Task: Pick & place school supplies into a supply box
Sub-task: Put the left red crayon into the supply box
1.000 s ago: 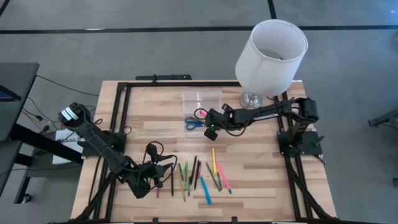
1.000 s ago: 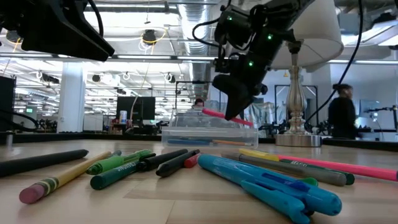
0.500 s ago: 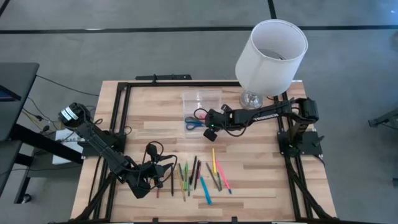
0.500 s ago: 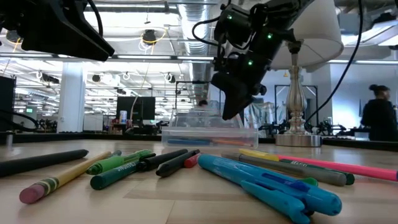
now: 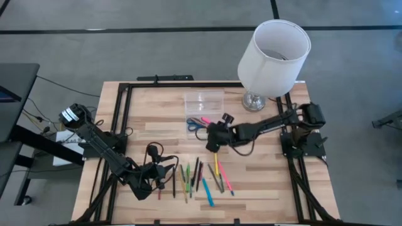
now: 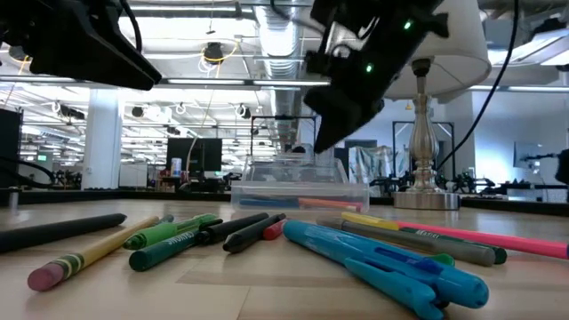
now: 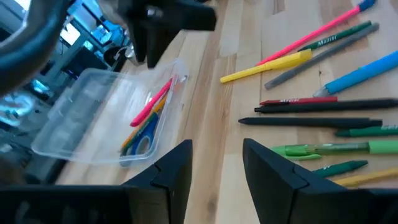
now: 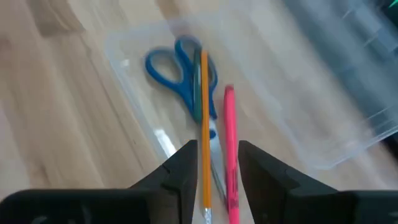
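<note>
Right end effector [image 5: 212,139] hovers near the clear rectangular plastic supply box [image 5: 202,110], fingers parted, holding nothing; box sits at the far middle of the wooden tabletop [image 5: 157,119], containing blue-handled scissors [image 8: 180,68], an orange pencil [image 8: 204,130] and a pink marker [image 8: 230,149]; left end effector [image 5: 164,176] waits at the near left, fingers apart and empty, beside the row of loose coloured pens and pencils [image 5: 201,176]; white lampshade lamp [image 5: 274,56] at far right.
</note>
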### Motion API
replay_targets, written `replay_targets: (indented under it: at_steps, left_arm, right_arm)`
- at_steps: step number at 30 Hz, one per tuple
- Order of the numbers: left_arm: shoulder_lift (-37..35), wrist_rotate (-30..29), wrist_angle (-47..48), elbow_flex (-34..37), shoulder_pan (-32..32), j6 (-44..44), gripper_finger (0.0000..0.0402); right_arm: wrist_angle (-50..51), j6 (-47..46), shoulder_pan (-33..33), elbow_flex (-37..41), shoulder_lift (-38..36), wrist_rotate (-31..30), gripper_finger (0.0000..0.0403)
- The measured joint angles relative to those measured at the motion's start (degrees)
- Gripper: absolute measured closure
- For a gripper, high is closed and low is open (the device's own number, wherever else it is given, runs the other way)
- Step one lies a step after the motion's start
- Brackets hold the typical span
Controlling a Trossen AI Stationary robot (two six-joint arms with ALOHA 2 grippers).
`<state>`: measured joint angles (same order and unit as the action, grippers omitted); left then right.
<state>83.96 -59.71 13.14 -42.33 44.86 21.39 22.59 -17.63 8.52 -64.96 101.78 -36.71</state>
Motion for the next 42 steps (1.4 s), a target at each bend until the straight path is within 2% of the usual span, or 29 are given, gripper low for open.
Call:
replay_targets:
  at_steps: [7,15,22,28,34,42]
  left_arm:
    - [0.0,7.0,0.0,0.0,0.0,11.5,0.0265]
    - [0.0,14.1,-0.2,0.0,0.3,18.4,0.0265]
    - [0.0,25.3,2.8,0.0,0.3,28.3,0.0265]
    - [0.0,36.2,8.1,0.0,0.3,38.3,0.0265]
    - [0.0,41.6,9.5,0.0,0.3,49.3,0.0265]
    - [0.5,43.1,10.7,0.0,0.3,60.0,0.0265]
  right_arm:
    - [6.5,-5.5,10.8,0.0,-2.8,-8.9,0.0295]
    - [16.4,-15.6,24.2,0.0,-7.0,-18.5,0.0296]
    - [30.9,-38.1,33.7,1.7,-7.4,-28.2,0.0296]
    - [30.6,-51.4,40.1,6.5,-7.3,-31.6,0.0296]
    - [27.7,-53.0,43.4,8.3,-6.9,-32.7,0.0296]
    - [30.0,-52.5,44.6,8.3,-7.5,-36.2,0.0296]
